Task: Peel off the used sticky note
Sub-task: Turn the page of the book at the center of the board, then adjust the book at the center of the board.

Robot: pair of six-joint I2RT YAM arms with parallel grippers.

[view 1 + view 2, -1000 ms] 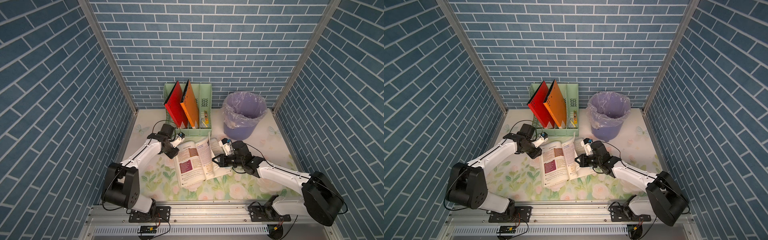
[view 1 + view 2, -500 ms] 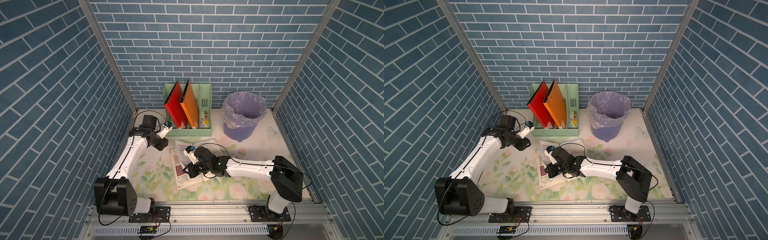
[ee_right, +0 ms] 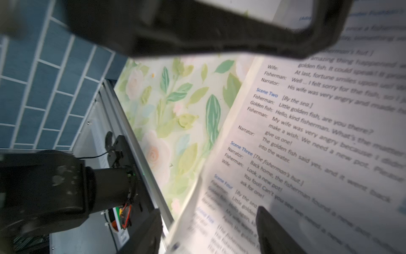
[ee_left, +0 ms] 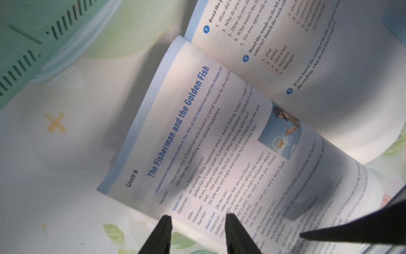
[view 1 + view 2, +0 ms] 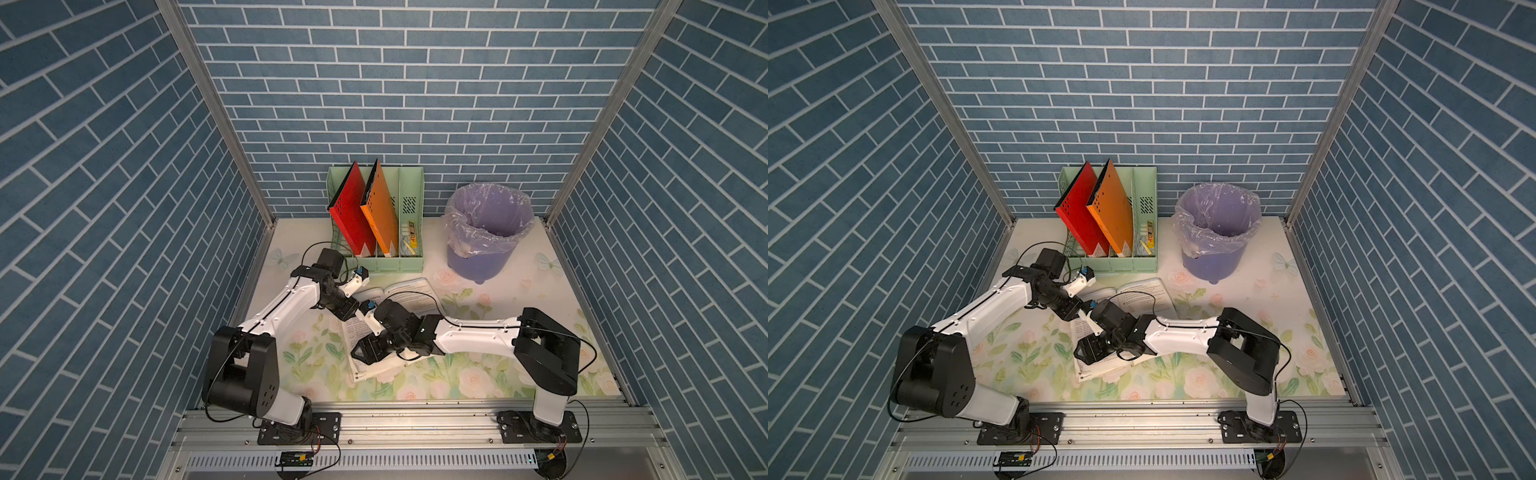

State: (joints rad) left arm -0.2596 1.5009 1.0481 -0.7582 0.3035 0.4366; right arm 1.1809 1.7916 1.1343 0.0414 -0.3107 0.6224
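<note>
Your right gripper [image 5: 365,353] is no longer pinched shut as it was a second ago. Its jaws now stand wide, and in its wrist view one finger [image 3: 151,228] hangs over the floral table cover [image 3: 175,114] while the other sits over the print, with the curled outer edge of the textbook [image 5: 409,293] running loose between them. That arm has also swung across the book, so the leaf it carried over is released. The spread now lying under it is a play script, not the page shown a second ago. Your left gripper [image 4: 198,217] is back over the book's far corner, after pulling away toward the green file organizer [image 5: 409,257]. Its jaws are parted only narrowly, one tip off the page and one above it, with nothing seen between them. You cannot tell from these views where the sticky note is. I judge the page turn finished but the peel not started.
</note>
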